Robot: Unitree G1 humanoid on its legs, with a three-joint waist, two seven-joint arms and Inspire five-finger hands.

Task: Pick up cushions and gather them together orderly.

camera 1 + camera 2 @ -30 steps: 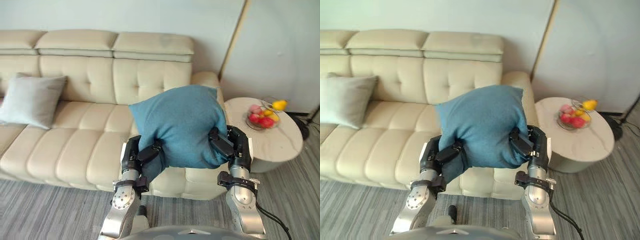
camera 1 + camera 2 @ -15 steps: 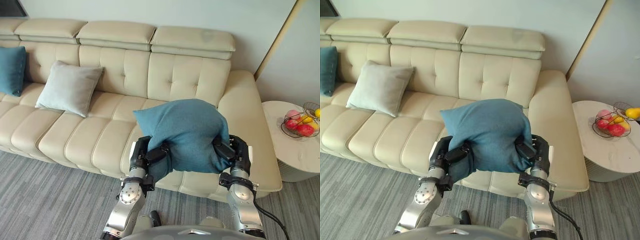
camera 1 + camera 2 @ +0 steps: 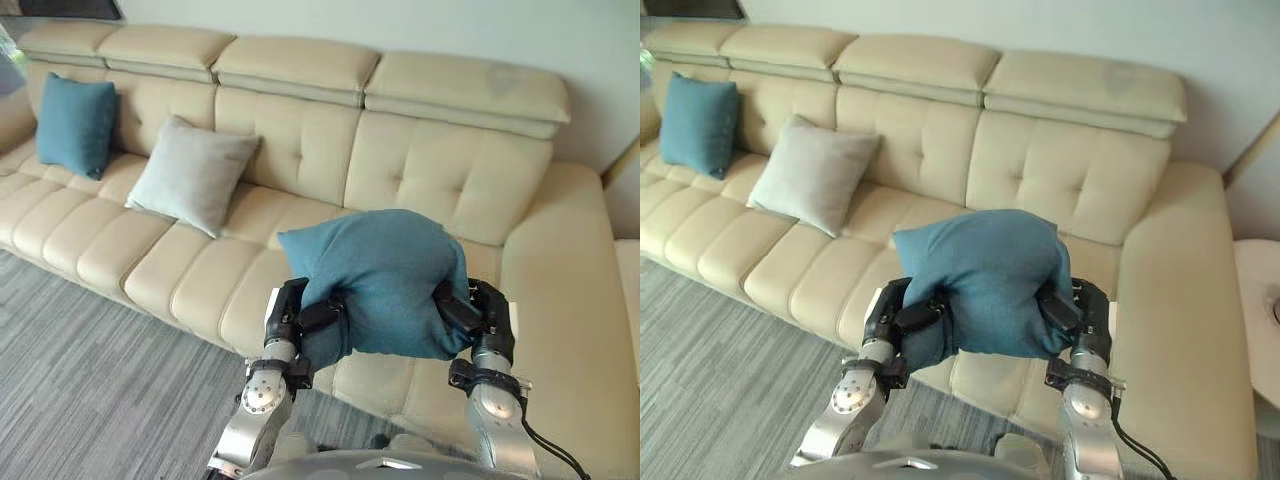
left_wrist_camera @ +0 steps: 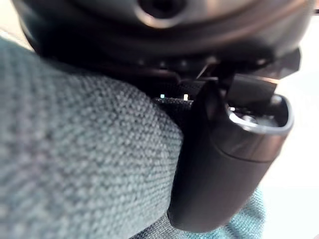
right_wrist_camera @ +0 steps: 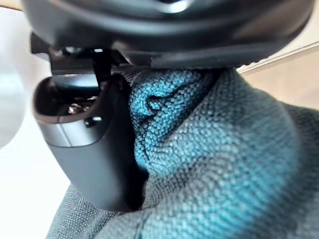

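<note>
My left hand [image 3: 292, 316] and right hand [image 3: 482, 308] grip the teal cushion [image 3: 375, 280] between them, thumbs dug into its cloth, above the front edge of the sofa [image 3: 420, 190]. A grey cushion [image 3: 193, 175] and a second teal cushion [image 3: 75, 125] lean against its backrest, well to my left.

Room backdrop: cream sofa [image 3: 300, 160] against a pale wall [image 3: 400, 25], grey floor [image 3: 90, 380] in front.
From my feed the sofa runs diagonally across the head views. It has a tufted, buttoned back, a row of padded headrests [image 3: 290, 65] along the top, and seat pads split into long ribs. A broad armrest [image 3: 560, 270] closes its right end. The floor is grey with fine streaks running along the sofa front. The wall is plain and off-white, with a tan vertical trim strip [image 3: 1252, 150] at far right. Just beyond the armrest I see the edge of a pale round side table [image 3: 1258, 310]. A dark strip [image 3: 60, 8] sits at the upper left corner; I can't tell what it is. Light is soft and even.
</note>
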